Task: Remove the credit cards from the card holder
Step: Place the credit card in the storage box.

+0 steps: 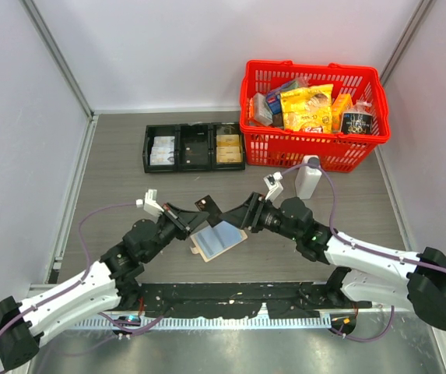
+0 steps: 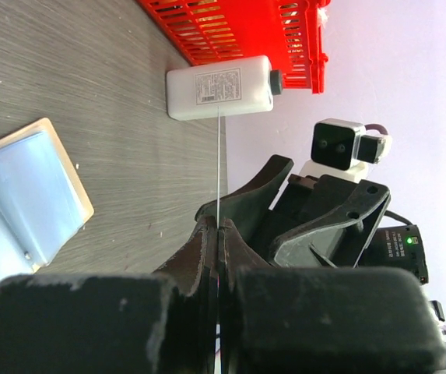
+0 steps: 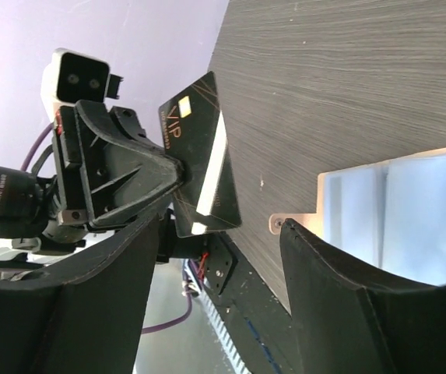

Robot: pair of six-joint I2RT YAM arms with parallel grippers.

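The card holder (image 1: 217, 241) lies open on the table between the two arms, pale blue inside with a tan rim. It also shows as the card holder (image 2: 28, 195) in the left wrist view and the card holder (image 3: 409, 210) in the right wrist view. My left gripper (image 1: 194, 212) is shut on a dark credit card (image 1: 205, 204), lifted above the table. That card appears edge-on as a thin line (image 2: 219, 156) rising from the left gripper (image 2: 219, 230). In the right wrist view the credit card (image 3: 199, 156) shows gold VIP lettering. My right gripper (image 3: 221, 226) stands open and holds nothing, just short of the card.
A black three-compartment tray (image 1: 194, 147) sits at the back. A red basket (image 1: 316, 149) full of packets stands at the back right. A white bottle (image 1: 308, 178) lies in front of the basket, close behind the right arm.
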